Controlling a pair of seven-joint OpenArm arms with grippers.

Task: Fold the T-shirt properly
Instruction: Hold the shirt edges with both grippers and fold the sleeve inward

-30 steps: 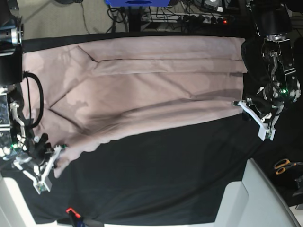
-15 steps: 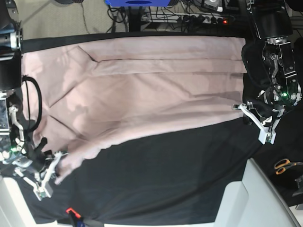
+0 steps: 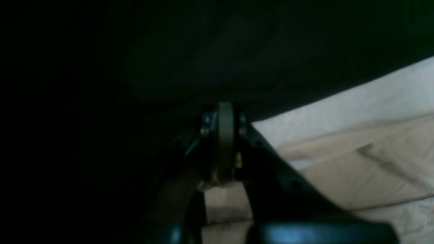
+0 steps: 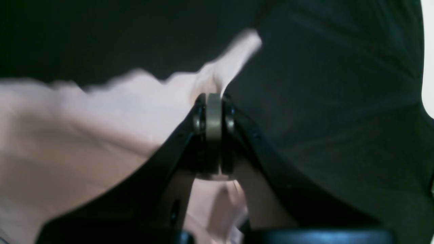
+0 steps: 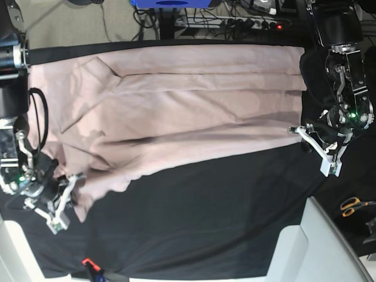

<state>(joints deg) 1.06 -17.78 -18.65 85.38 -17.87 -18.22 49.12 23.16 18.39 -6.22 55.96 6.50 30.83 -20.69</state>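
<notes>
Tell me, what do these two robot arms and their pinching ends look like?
Both arms are black, built of bulky jointed segments with white bracket parts near the ends. The left gripper and right gripper have slim white jaws; the wrist views show them dark, with a pale upright strip at the tip. A small green light glows on each wrist. A black cable loops along the right arm.

No text, label, brand or number can be read in any view.

Both claws [image 3: 224, 135] [image 4: 213, 115] apparently clamped tight
</notes>
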